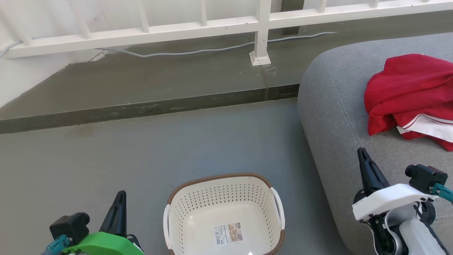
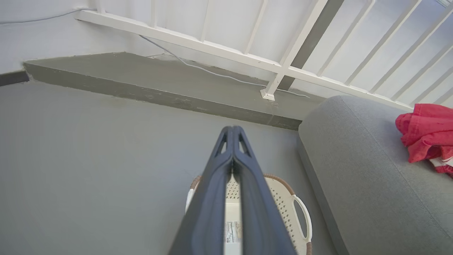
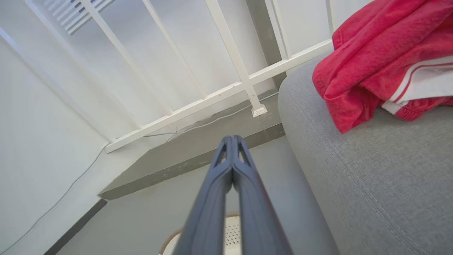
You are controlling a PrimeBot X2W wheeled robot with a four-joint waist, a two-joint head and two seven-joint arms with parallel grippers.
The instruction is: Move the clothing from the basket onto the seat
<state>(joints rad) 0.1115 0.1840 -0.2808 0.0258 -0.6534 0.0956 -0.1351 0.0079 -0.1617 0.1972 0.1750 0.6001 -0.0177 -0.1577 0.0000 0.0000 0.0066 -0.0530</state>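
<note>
**Checking the basket before I call the move done**

Nearest me, my left pincer [image 1: 119, 200] hangs over the floor [image 1: 106, 156] just left of the basket [image 1: 219, 176]. Its two dark fingers are pressed flat together with nothing between them. My right pincer [image 1: 363, 157] is likewise closed and empty, poised above the near edge of the seat [image 1: 336, 117]. Between them the basket stands upright on the floor, close beside the seat's rounded left flank. I see its pale bottom and a label sticker [image 1: 229, 233] and no fabric, though its nearest part is cut off in my head view.

To do this step well, I judge I should look over that hidden near part before counting the basket as bare. I should also keep both pincers clear of its rim and handles so nothing tips.

Farther off, the clothing [image 1: 407, 88] lies in a crumpled red heap with a white striped panel showing. It sits on the seat's top, well in from the rounded left edge. It is well apart from my left pincer, and ahead and to the right of my right pincer, near but not touching. I cannot tell whether the heap is one garment or two. Beyond it run a raised ledge [image 1: 141, 88] and a white railing [image 1: 262, 21].
</note>
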